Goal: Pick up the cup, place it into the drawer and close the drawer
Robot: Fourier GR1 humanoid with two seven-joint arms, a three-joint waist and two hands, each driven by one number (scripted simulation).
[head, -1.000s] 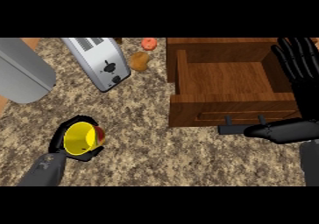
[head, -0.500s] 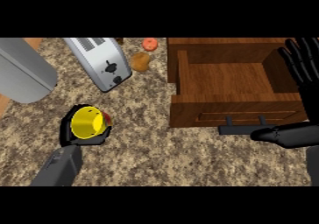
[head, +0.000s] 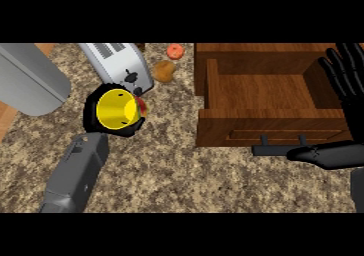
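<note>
The table [head: 185,180] is speckled brown and grey stone, with a strip of wooden floor [head: 2,125] showing at the left edge. On it stand one silver toaster [head: 118,65], one grey rounded object [head: 26,77] at upper left, and two small orange-red items: one brownish [head: 164,71] and one red [head: 175,50] just behind it. One wooden drawer [head: 270,100] stands pulled open at the right, its dark handle [head: 281,145] facing the near side.

There is one yellow cup [head: 115,107]. The left hand [head: 104,131] is curled round it, holding it just in front of the toaster, well left of the drawer. The right hand [head: 351,80] rests with its fingers spread and straight at the drawer's right side, grasping nothing.

Compared with half a second ago, the cup and left hand have moved farther from the near edge and closer to the toaster; the right hand has barely shifted.
</note>
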